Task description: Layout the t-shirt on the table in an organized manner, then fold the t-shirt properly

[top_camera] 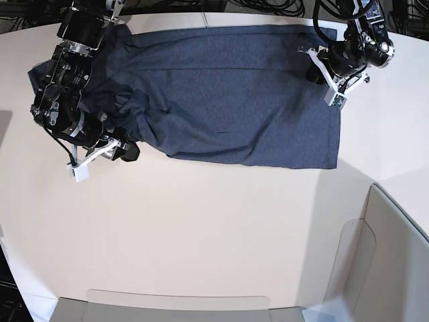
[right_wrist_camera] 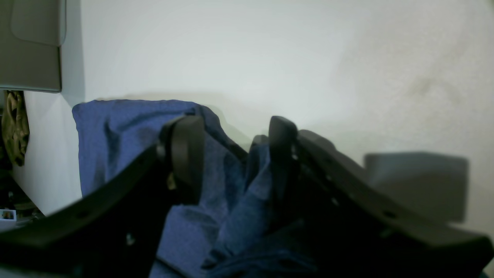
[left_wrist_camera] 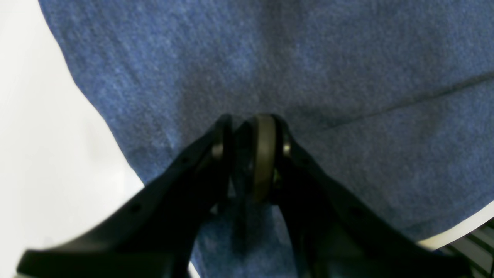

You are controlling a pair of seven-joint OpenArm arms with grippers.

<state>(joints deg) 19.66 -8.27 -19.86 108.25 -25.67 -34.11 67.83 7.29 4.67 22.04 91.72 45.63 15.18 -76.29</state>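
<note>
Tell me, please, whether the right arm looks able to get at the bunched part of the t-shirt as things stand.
Probably yes: its open end effector is right at the bunched t-shirt, with nothing visibly blocking the way.

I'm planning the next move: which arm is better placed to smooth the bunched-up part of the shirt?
Probably the right. Its open pincer sits right by the rumpled folds of the shirt, while the left pincer is over a flatter stretch.

Pale off-white desk (top_camera: 201, 228), surface smooth, spans most of the base view; its edge shows at lower left of frame. Directly on it lies a dark blue t-shirt (top_camera: 234, 100), spread across the upper half, rumpled toward upper left.
</note>
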